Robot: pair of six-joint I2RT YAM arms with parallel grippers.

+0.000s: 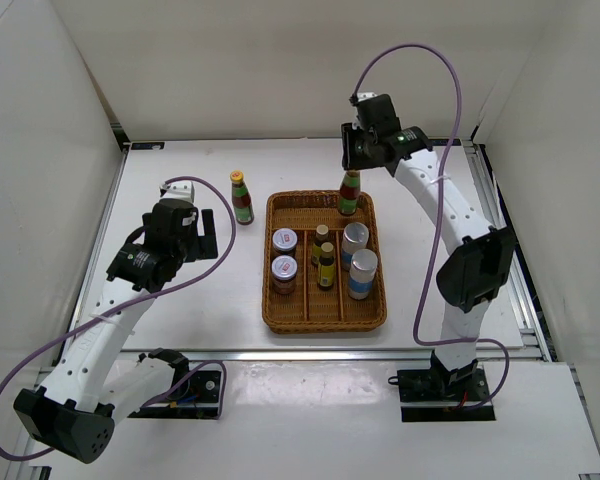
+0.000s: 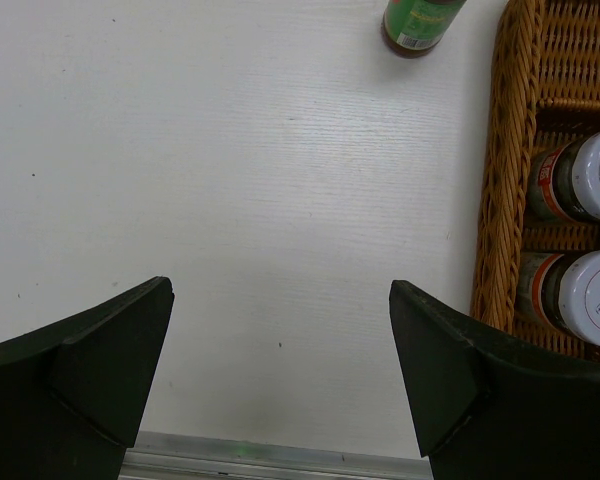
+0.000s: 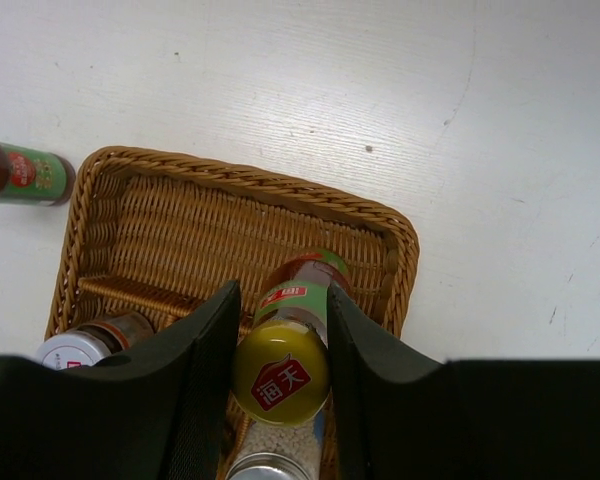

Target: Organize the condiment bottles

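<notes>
Condiment bottles, overhead view: one tall yellow-capped bottle (image 3: 290,330) is upright at upper edge of wicker tray (image 1: 325,325), w/ right claw (image 3: 280,297) clamped on its neck. 2nd tall bottle (image 1: 242,197) stands on counter (image 1: 180,300), just left of tray. In tray: white-lidded jars (image 1: 284,241) in left col., tiny dark bottles (image 1: 327,265) centre, silver-topped cylinders (image 1: 363,272) right. Left claw (image 2: 280,290) is spread wide, empty, above bare counter at frame left.

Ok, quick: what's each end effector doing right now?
Left end effector: open, empty.
Right end effector: closed on a tall yellow-capped bottle.
</notes>
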